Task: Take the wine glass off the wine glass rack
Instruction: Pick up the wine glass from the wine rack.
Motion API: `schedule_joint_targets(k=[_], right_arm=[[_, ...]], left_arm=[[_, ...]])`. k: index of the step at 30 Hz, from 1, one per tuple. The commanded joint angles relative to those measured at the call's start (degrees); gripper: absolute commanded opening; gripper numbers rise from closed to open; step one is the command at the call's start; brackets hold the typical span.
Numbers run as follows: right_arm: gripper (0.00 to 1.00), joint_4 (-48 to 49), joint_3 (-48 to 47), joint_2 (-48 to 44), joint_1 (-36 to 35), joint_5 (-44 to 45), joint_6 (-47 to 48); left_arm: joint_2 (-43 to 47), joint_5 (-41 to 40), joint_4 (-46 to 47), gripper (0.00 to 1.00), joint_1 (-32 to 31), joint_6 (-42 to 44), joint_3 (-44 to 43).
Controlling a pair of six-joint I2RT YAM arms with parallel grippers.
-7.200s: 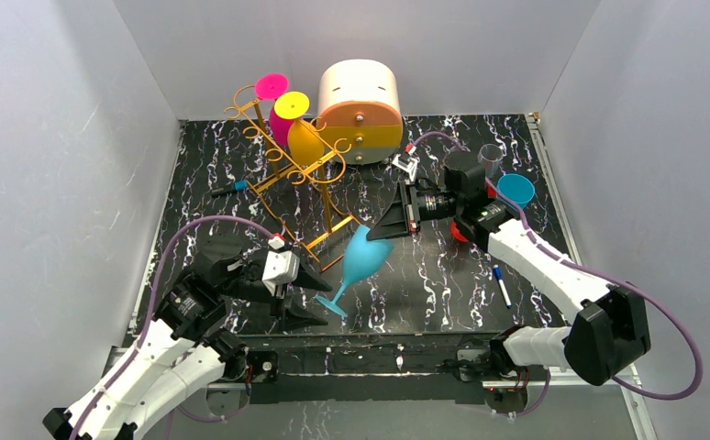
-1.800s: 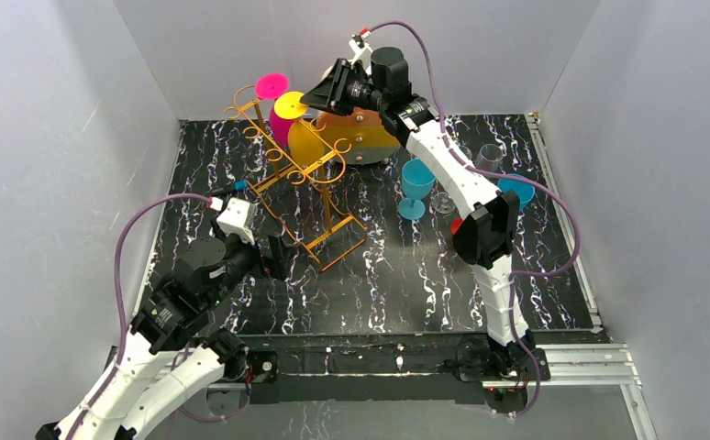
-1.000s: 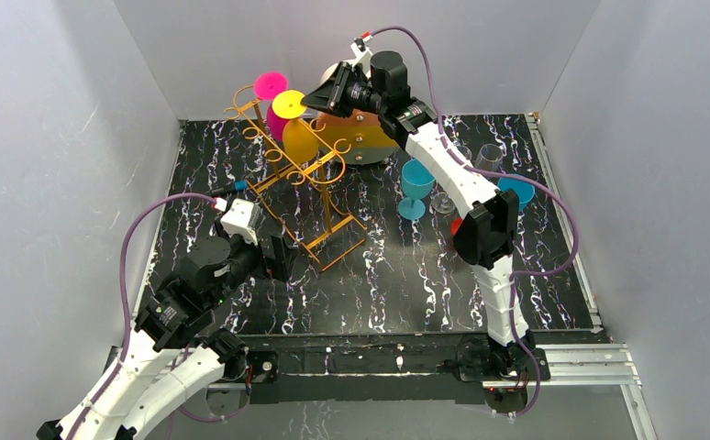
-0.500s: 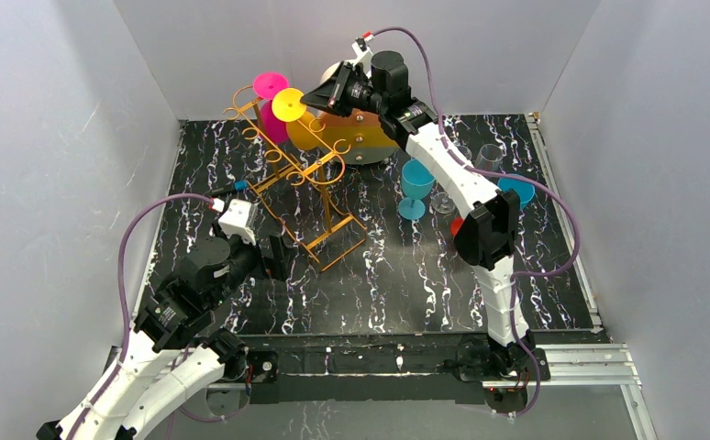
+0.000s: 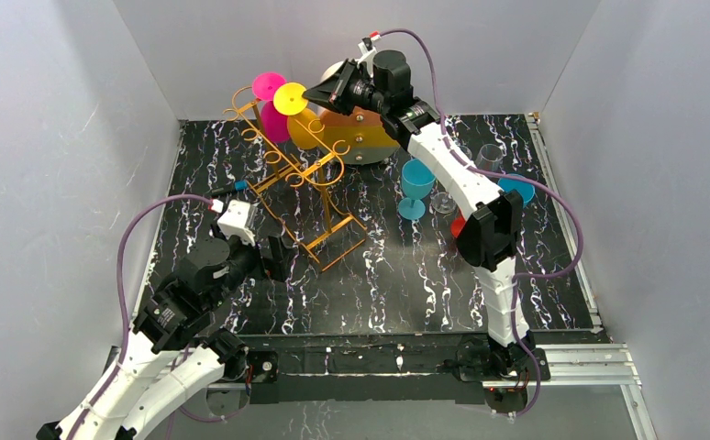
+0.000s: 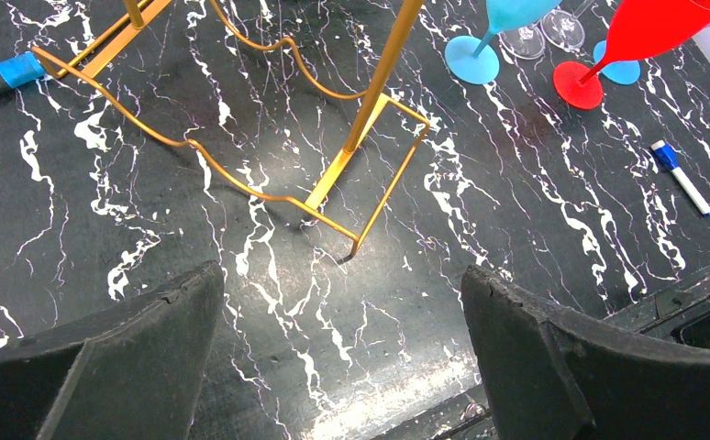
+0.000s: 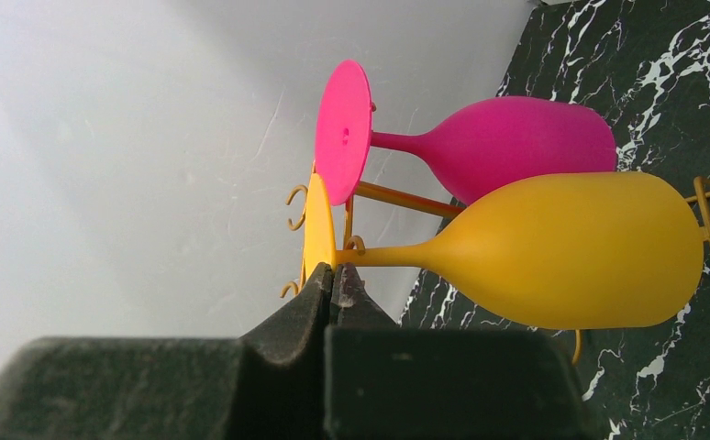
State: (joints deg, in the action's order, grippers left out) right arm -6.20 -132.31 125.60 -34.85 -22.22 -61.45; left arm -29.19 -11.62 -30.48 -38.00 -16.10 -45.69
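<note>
Pinching the thin foot of the yellow wine glass (image 7: 562,247), the right tool (image 7: 333,275) is closed tight at the far, upper end of the wine glass rack (image 6: 373,96). The glass hangs upside down just beside a pink wine glass (image 7: 516,137). The left tool (image 6: 340,275) hovers wide over the tabletop (image 5: 425,275), near the rack's base.

Plain white walls (image 5: 58,137) on three sides, black white-veined marble tabletop (image 5: 406,275); soft even light
</note>
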Motion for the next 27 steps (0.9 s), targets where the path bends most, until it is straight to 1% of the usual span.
schedule_joint_targets(k=[1,7,11,19,23,27], right_arm=[[0.01,3.2,-0.3,-4.6,0.2,1.9,-1.6],[0.01,2.8,-0.6,-4.4,0.2,2.0,-1.8],[0.01,0.5,-2.7,-3.8,0.2,3.4,0.3],[0.01,1.3,-3.0,-3.6,0.5,3.5,0.8],[0.01,0.0,-6.0,-2.2,0.8,2.8,1.1],[0.01,1.1,-4.1,-3.6,0.9,3.9,1.4]], left_arm=[[1.0,-1.2,-0.6,0.98,0.0,-0.3,-1.4],[1.2,-1.2,-0.6,0.98,0.0,-0.3,-1.5],[1.0,-0.3,-0.7,0.98,-0.1,0.0,-1.5],[0.8,0.3,-0.5,0.98,0.0,0.3,-1.2],[1.0,0.9,-0.4,0.98,-0.1,0.0,-0.9],[1.2,1.0,0.0,0.98,-0.1,0.1,-0.7]])
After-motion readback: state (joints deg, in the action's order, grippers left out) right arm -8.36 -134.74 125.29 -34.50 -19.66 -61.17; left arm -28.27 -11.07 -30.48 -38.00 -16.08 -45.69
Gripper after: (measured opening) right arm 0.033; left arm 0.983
